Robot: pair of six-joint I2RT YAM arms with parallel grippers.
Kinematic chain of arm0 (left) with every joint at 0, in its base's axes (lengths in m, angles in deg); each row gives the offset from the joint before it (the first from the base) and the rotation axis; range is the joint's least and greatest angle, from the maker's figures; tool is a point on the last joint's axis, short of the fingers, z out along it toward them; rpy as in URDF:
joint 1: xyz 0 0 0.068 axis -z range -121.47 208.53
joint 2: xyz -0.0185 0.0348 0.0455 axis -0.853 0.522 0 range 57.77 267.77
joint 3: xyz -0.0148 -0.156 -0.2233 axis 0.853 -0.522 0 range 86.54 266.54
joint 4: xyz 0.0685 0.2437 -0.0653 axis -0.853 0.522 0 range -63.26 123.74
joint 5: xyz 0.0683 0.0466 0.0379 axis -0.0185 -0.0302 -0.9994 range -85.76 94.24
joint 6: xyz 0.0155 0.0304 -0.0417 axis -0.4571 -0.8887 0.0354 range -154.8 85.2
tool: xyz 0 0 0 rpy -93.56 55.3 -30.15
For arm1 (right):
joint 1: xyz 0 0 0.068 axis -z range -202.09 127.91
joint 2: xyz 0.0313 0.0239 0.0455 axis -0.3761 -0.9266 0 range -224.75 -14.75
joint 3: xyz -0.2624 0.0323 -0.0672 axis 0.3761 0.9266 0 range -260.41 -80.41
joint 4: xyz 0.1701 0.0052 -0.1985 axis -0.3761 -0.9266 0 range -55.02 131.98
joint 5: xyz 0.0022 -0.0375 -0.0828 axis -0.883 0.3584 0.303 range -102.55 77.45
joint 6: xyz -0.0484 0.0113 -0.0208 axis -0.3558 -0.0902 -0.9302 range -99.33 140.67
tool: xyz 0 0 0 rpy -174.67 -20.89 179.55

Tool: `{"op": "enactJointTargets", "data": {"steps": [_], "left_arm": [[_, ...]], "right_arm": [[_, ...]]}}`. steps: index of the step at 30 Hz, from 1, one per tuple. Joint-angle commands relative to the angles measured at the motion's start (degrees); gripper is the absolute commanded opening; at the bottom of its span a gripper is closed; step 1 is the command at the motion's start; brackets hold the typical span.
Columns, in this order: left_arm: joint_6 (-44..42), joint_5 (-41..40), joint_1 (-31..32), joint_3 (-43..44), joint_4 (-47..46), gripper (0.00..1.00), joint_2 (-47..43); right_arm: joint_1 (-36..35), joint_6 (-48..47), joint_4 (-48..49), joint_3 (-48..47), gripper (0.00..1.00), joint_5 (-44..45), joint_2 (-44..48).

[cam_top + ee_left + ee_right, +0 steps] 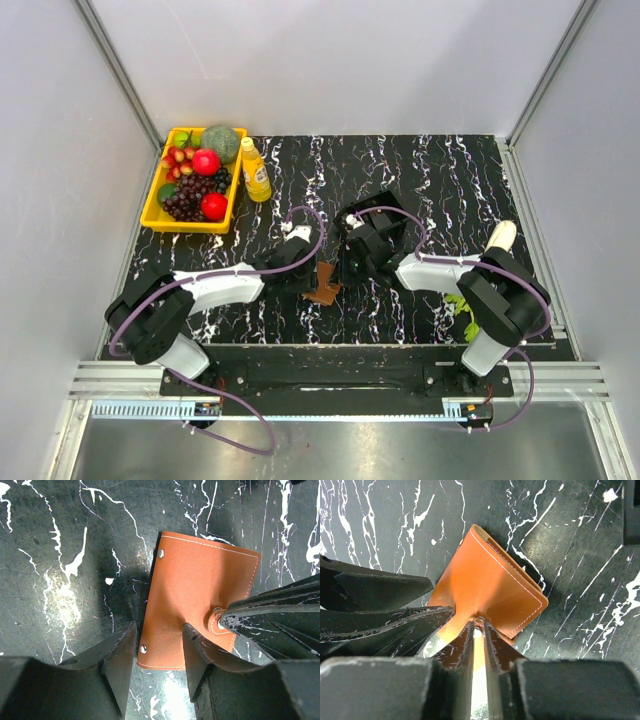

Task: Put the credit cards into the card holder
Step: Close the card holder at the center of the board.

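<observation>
From my station I saw the card holder (200,585) lying on the black marbled table (440,170) between the two arms, near the front edge and about midway across. It was a flat brown leather piece with pale stitching along its border and two metal studs on one side. The left gripper (159,640) hung low over it with its jaws standing apart. They straddled the studded side of the holder, one finger just off the leather over bare table and the other over the holder's lower part. I could not tell whether either finger actually touched it. The right gripper (478,627) came in from the opposite side with its jaws drawn to a thin slit. They pinched the holder at the small stitched strap tab on its edge, and a pale sliver showed between the fingers that I could not identify. On the right wrist camera the holder looked tipped, its far corner casting a shadow on the table. Well apart from all this, at the far left corner, sat a yellow tray (152,205) of fruit with a small yellow bottle (255,170) just beside it.
</observation>
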Motion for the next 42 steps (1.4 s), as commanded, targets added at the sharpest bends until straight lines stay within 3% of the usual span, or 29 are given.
{"op": "enactJointTargets", "data": {"steps": [1, 5, 6, 9, 11, 16, 19, 25, 35, 42], "left_arm": [[0.45, 1.48, -0.01, -0.58, -0.35, 0.46, 0.76], [0.62, 1.57, 0.08, -0.67, -0.44, 0.46, 0.84], [0.71, 1.66, 0.08, -0.67, -0.61, 0.46, 0.84], [0.53, 1.74, -0.01, -0.58, -0.53, 0.46, 1.19], [0.53, 1.92, 0.08, -0.50, -0.61, 0.46, 1.20], [0.01, 2.62, -0.01, 0.12, -0.53, 0.45, 1.81], [0.01, 2.45, 0.08, 0.12, -0.44, 0.45, 1.64], [-0.17, 2.10, 0.08, -0.23, -0.35, 0.45, 1.28], [0.62, 2.79, -0.10, -1.99, -2.28, 0.44, 0.14], [2.11, 3.94, -0.18, -3.40, -4.75, 0.44, 0.32]], "right_arm": [[-0.53, -1.76, 0.58, -1.01, 0.22, 2.25, 2.33], [-0.44, -3.08, 0.48, -0.31, 0.26, 4.01, 7.07], [-0.44, -3.00, 1.19, 0.22, 0.31, 3.84, 7.96], [-0.62, -5.80, -3.09, -1.88, 0.32, 2.70, 7.00], [-0.97, -7.20, -3.03, -1.27, 0.38, 1.04, 6.47], [-1.32, -15.01, -9.33, -2.58, 0.46, 0.66, 4.01], [-1.23, -20.99, -8.04, -1.01, 0.50, 0.76, 5.50], [-1.50, -27.77, -1.82, 1.37, 0.52, -1.08, 9.46], [-1.50, -34.98, 1.81, 0.93, 0.48, -5.66, 3.75], [-1.50, -39.28, 6.29, 3.21, 0.52, -4.87, 2.87]]}}
